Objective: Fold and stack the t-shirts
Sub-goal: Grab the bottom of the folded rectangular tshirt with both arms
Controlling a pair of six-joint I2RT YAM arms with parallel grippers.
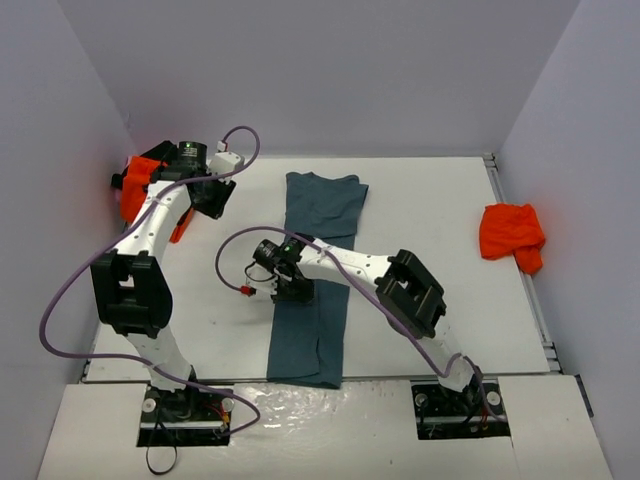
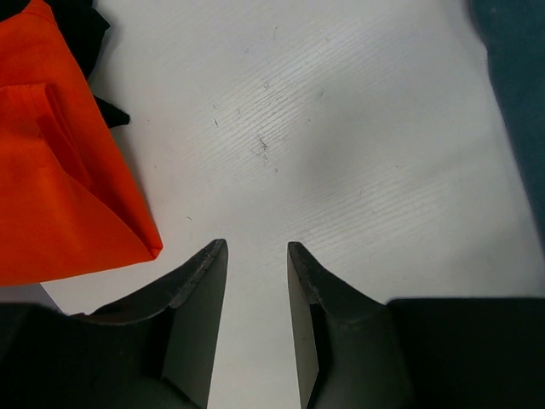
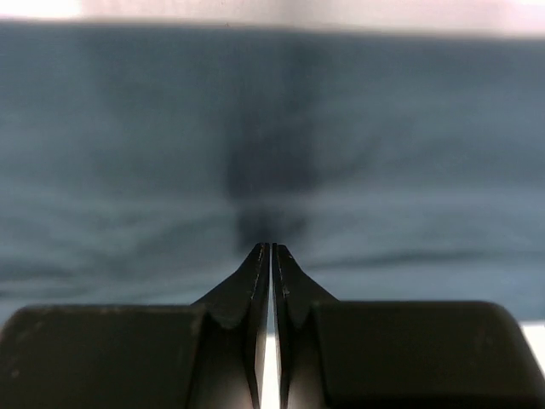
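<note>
White tabletop [image 1: 430, 200], pale walls round it. Slate-blue t-shirt [image 1: 320, 205] lies mid-table as a long narrow strip, folded lengthwise, running from the near edge toward the far side; its far end is wider and rumpled. Right gripper [image 3: 271, 249] sits low over the strip's middle, jaws closed tight, no cloth visibly pinched. Left gripper [image 2: 257, 245] hangs over bare table at far left, jaws narrowly apart, nothing held, just beside an orange t-shirt [image 2: 60, 170] with black cloth [image 2: 81, 25] showing behind it. Second orange t-shirt [image 1: 512, 235] lies crumpled at the right edge. Likely step is the crosswise fold: pin the midline, take one end through all layers, carry it low and square onto the other end.
</note>
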